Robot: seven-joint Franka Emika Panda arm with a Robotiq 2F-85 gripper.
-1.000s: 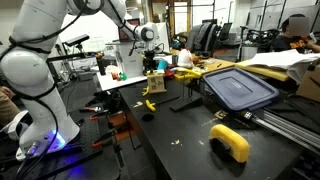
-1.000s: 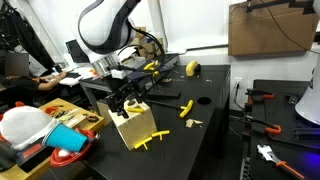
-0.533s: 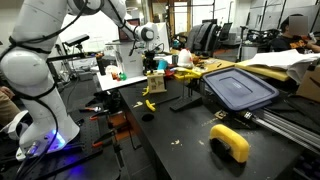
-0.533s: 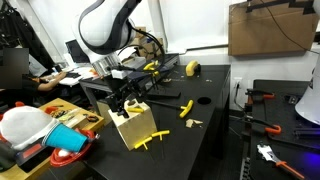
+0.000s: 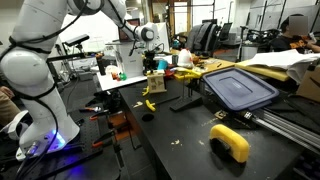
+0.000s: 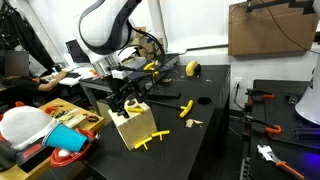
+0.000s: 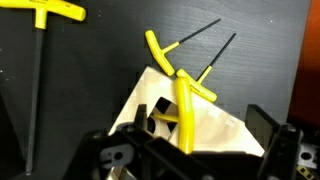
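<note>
Black tabletop, yellow T-handled key in pale block

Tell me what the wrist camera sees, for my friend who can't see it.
The robot's open black fingers frame a pale block with holes in it, and a yellow tool handle rests on the block. Beyond it two thin black tools with yellow handles lie on the dark table, and another yellow-handled tool lies at the top left.

one pale block. four yellow t-handle keys: first key standing in the block, second key and third key just beyond the block, fourth key well apart from it.
</note>
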